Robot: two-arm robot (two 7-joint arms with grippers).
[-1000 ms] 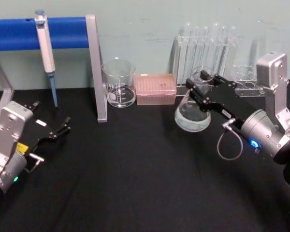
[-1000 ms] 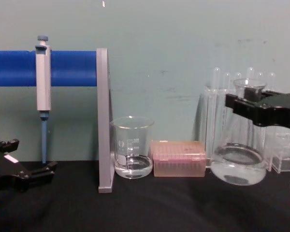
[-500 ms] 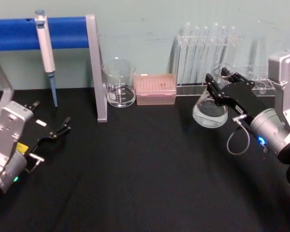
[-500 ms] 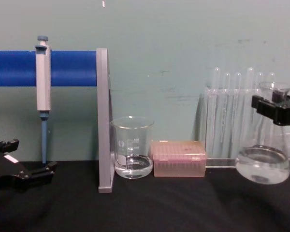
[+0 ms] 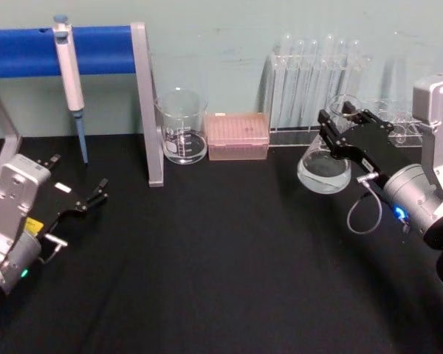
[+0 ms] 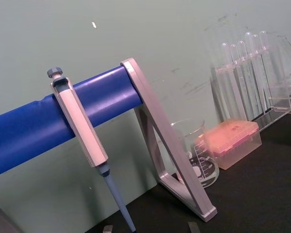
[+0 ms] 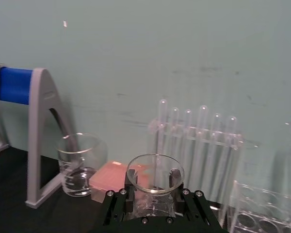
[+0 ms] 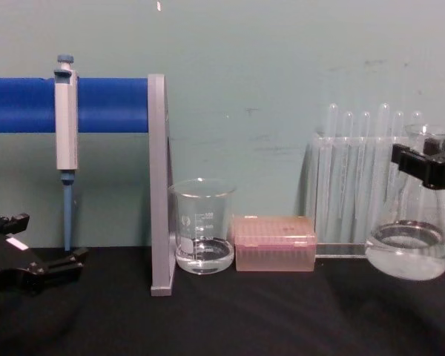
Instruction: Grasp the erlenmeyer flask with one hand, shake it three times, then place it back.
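The erlenmeyer flask (image 5: 323, 171), clear glass with some clear liquid in its wide base, hangs slightly tilted just above the black table at the right. My right gripper (image 5: 338, 127) is shut on its neck, just under the flared rim. From the chest the flask (image 8: 406, 252) shows at the far right, with the right gripper (image 8: 429, 165) around its neck. In the right wrist view the flask's rim (image 7: 155, 174) sits between the black fingers. My left gripper (image 5: 96, 190) rests open and idle at the table's left.
Along the back wall stand a glass beaker (image 5: 181, 127), a pink tip box (image 5: 238, 136) and a rack of test tubes (image 5: 317, 74) right behind the flask. A pipette (image 5: 70, 74) hangs on the blue bar stand (image 5: 29, 50) with its grey leg (image 5: 149, 103).
My right gripper has carried the flask to the right, from in front of the test tube rack's left end toward its right end. The left arm has not moved.
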